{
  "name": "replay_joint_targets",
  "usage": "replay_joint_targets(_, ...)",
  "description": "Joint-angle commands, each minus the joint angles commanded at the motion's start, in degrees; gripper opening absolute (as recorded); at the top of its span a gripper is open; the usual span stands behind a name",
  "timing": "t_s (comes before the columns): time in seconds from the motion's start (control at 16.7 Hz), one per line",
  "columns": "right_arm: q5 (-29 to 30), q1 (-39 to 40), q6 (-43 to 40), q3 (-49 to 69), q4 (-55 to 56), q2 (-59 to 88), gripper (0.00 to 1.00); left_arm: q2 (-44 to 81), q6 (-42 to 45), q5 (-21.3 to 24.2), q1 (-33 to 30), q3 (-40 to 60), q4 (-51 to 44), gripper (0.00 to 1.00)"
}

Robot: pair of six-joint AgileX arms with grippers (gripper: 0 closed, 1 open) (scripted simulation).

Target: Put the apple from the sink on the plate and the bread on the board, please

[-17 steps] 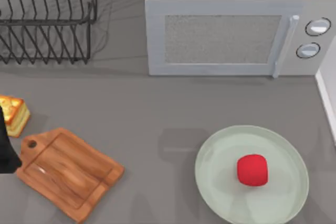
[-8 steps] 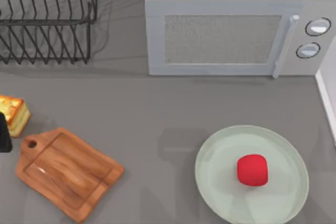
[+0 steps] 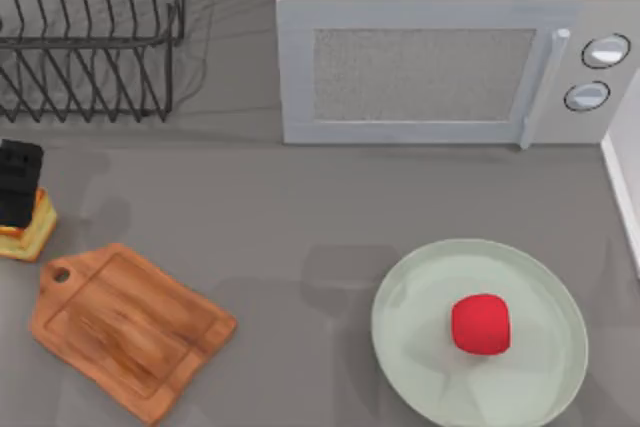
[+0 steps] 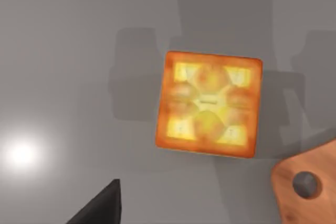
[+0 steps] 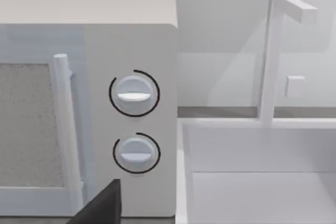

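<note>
Resting on the plate (image 3: pixel 400 347), the apple (image 3: pixel 481 324) is done; left gripper (image 3: pixel 18 183), finger state untellable, hovers over unmoved bread (image 4: pixel 210 104) at the bench's left edge.

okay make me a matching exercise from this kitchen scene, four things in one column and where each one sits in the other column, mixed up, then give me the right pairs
Things:
1. apple
2. bread
3. board
4. microwave

Places:
A. under the left gripper, at the table's left edge
B. back of the table, right of the dish rack
C. on the plate
D. front left, lying bare

Pairs: 1-C, 2-A, 3-D, 4-B
</note>
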Motion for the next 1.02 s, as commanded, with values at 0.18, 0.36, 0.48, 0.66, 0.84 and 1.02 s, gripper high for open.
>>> replay_joint_targets(0.18, 0.00, 0.00, 0.00, 0.00, 0.00, 0.00, 1.00, 15.04, 2.55, -0.01, 0.49, 11.20, -8.55, 1.00)
replay_joint_targets(0.36, 0.00, 0.00, 0.00, 0.00, 0.00, 0.00, 1.00, 28.02, 4.64, 0.01, 0.91, 20.80, -15.36, 1.00)
replay_joint_targets(0.48, 0.00, 0.00, 0.00, 0.00, 0.00, 0.00, 1.00, 34.54, 5.72, 0.06, 1.12, 25.89, -18.79, 1.00)
replay_joint_targets(0.66, 0.00, 0.00, 0.00, 0.00, 0.00, 0.00, 1.00, 40.45, 6.75, 0.10, 1.34, 30.83, -22.01, 1.00)
replay_joint_targets(0.84, 0.00, 0.00, 0.00, 0.00, 0.00, 0.00, 1.00, 41.73, 6.96, 0.11, 1.39, 31.89, -22.68, 1.00)
replay_joint_targets(1.02, 0.00, 0.00, 0.00, 0.00, 0.00, 0.00, 1.00, 41.57, 6.91, 0.10, 1.07, 31.73, -22.56, 1.00)
